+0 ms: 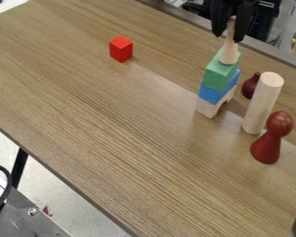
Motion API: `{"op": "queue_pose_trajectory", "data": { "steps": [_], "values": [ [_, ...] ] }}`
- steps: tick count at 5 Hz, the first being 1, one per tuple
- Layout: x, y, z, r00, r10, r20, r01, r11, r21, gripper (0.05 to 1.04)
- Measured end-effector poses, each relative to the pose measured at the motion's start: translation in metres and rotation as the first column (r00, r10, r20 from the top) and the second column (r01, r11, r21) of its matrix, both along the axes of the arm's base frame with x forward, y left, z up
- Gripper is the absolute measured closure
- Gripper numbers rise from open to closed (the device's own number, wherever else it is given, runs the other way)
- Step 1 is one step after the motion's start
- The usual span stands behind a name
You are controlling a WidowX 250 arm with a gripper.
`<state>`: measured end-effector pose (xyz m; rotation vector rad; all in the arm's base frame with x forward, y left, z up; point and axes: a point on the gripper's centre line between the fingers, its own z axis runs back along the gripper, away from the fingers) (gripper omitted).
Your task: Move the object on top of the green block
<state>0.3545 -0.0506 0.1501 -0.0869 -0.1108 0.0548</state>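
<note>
Toward two o'clock on the worktop (138, 139), we see the pale wooden piece (228, 54) on top of the green block (219, 76), its slim upper part pinched between the jaws of the gripper (229, 38). Below, we find a blue block (215, 93) on a pale block (208, 108). Toward three o'clock stand a pale cylinder (262, 102) and a dark red pawn (271, 140); toward eleven, we spot a red block (121, 49)

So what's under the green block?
Directly under the green block is a blue block, and below that a pale wooden block. The top faces of both lower blocks are covered, so those can't be seen.
</note>
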Motion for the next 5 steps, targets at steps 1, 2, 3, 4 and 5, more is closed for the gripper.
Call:
{"op": "queue_pose_trajectory", "data": {
  "steps": [1, 2, 3, 4, 5],
  "values": [
    [0.001, 0.0, 0.0, 1.0, -0.004, 0.006, 0.004, 1.0, 0.0, 0.752],
    [0.001, -0.001, -0.002, 1.0, -0.01, 0.016, 0.01, 1.0, -0.007, 0.714],
    [-0.002, -0.002, -0.011, 1.0, 0.003, 0.005, -0.003, 1.0, -0.009, 0.404],
    [-0.006, -0.002, -0.007, 1.0, 0.004, 0.006, -0.004, 1.0, -0.016, 0.113],
    [-0.017, 0.002, 0.021, 0.998, 0.001, 0.061, 0.002, 0.999, -0.048, 0.084]
  ]
}}
